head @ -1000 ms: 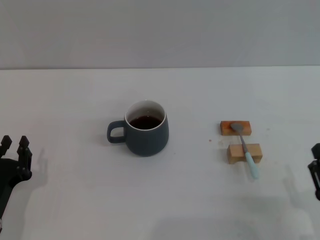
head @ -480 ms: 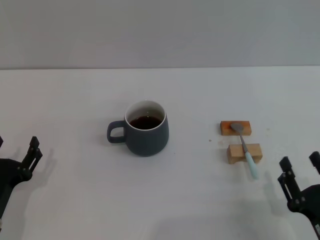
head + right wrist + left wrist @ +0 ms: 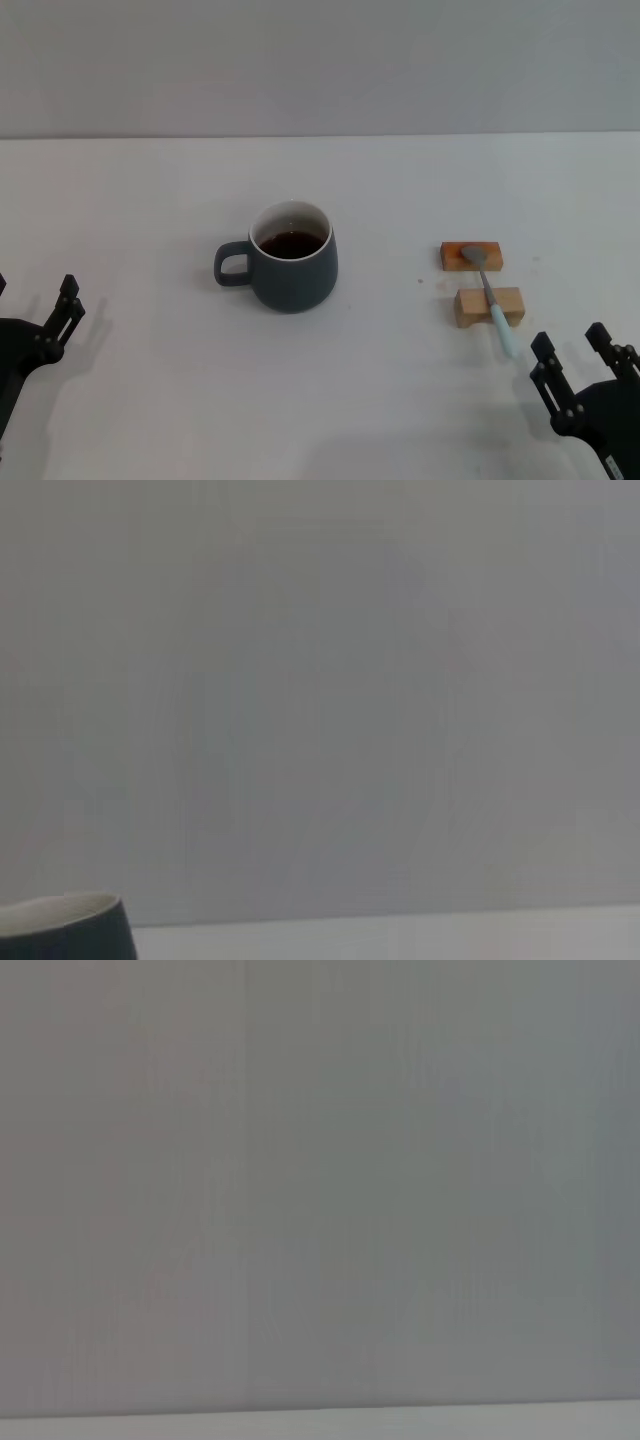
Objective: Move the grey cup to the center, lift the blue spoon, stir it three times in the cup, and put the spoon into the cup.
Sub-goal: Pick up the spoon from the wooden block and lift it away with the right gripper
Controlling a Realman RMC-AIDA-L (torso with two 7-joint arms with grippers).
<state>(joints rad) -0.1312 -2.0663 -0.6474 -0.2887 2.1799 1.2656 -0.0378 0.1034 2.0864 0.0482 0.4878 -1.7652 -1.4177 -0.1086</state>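
Note:
The grey cup (image 3: 292, 262) stands in the middle of the white table (image 3: 400, 180), handle to the left, with dark liquid inside. Its rim also shows in the right wrist view (image 3: 62, 928). The blue spoon (image 3: 489, 295) lies across two small wooden blocks, right of the cup, pale blue handle end toward me. My right gripper (image 3: 570, 342) is open and empty, low at the front right, just beyond the spoon's handle end. My left gripper (image 3: 34, 288) is open and empty at the far left front edge.
Two wooden blocks (image 3: 471, 255) (image 3: 474, 306) hold the spoon up off the table. A grey wall runs behind the table. The left wrist view shows only the wall and a strip of table.
My right gripper has come in from the right edge toward the spoon's handle end. My left gripper's fingers spread wider a second ago and have stayed still since.

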